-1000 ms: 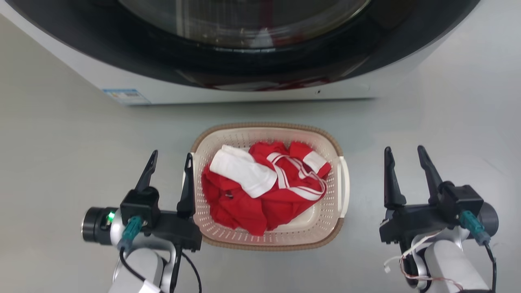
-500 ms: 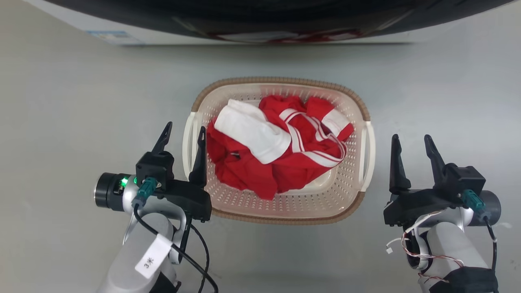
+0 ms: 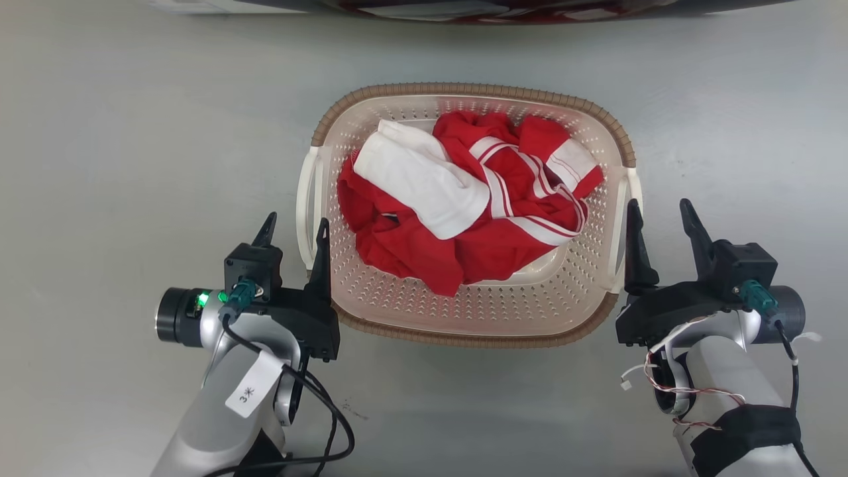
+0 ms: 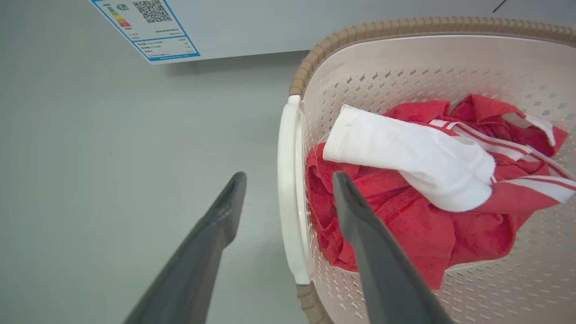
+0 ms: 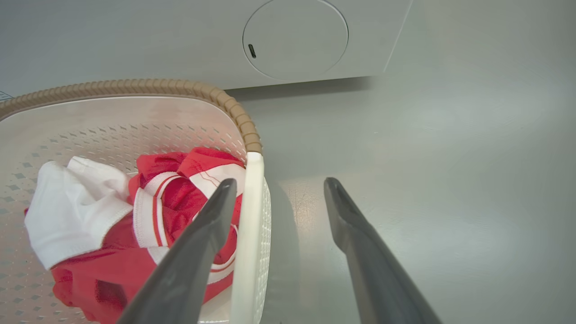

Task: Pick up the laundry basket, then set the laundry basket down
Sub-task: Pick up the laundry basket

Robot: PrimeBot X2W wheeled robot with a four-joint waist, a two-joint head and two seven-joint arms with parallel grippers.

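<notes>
Both grippers are spread wide. The left gripper (image 3: 297, 220) straddles the left loop handle (image 3: 305, 199), with one finger inside the wall and one outside, and the right gripper has its inner finger over the right loop handle. The washing machine (image 5: 180, 40) rises beyond. Before it, on the grey floor (image 3: 132, 132), sits the laundry basket (image 3: 464, 88), holding a red striped garment (image 3: 411, 245) and a white cloth (image 3: 424, 182).

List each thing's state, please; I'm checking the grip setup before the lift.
laundry basket: upright on the floor, loaded.
red and white clothes: crumpled inside the basket.
left gripper: open, fingers straddling the left handle.
right gripper: open, inner finger over the right handle.
</notes>
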